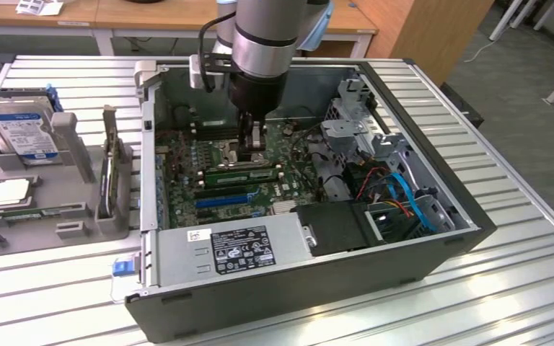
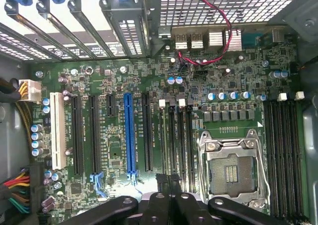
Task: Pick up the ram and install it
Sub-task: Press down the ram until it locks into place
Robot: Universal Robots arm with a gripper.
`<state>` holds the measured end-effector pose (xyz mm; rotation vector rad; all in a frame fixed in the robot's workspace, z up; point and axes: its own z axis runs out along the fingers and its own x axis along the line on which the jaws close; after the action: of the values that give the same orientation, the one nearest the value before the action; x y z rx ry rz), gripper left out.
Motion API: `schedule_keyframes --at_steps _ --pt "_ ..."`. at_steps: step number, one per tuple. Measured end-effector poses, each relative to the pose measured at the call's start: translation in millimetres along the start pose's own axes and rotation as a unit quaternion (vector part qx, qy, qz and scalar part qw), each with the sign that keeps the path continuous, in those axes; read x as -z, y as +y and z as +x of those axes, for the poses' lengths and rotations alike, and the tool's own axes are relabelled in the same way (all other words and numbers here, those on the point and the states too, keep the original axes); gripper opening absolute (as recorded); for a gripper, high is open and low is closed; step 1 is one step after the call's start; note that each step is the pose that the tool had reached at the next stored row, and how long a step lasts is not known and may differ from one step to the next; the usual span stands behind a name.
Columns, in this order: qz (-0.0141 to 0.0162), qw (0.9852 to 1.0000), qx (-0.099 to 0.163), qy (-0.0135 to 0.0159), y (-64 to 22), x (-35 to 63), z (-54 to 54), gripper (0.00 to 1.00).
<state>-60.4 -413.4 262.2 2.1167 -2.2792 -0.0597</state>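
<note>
Gripper (image 2: 170, 181) sits closest to my wrist camera, its tips drawn together over the black slots (image 2: 178, 140) beside the socket (image 2: 231, 173). From outside I see the ram (image 1: 242, 174) directly beneath those tips. It stands on edge inside the case (image 1: 354, 281), with its long axis along the slots, running across the exterior view. I'm not pinching its top edge; whether I'm bearing on it, I can't tell.

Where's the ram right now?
In the exterior view the ram lies along the motherboard inside the open PC case, just under the claw, between the CPU socket and the blue expansion slot.
</note>
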Motion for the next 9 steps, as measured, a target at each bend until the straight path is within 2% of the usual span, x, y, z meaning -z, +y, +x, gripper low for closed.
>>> schedule_keyframes --at_steps 5,6,9 --pt "0.0 1.0 0.0 -0.0002 -0.2 0.0 0.0 0.11" --pt "-0.0001 1.0 0.0 -0.0019 -2.1 0.1 0.5 0.11" --pt "-0.0004 1.0 0.0 -0.0062 -14.8 0.6 0.1 0.11"
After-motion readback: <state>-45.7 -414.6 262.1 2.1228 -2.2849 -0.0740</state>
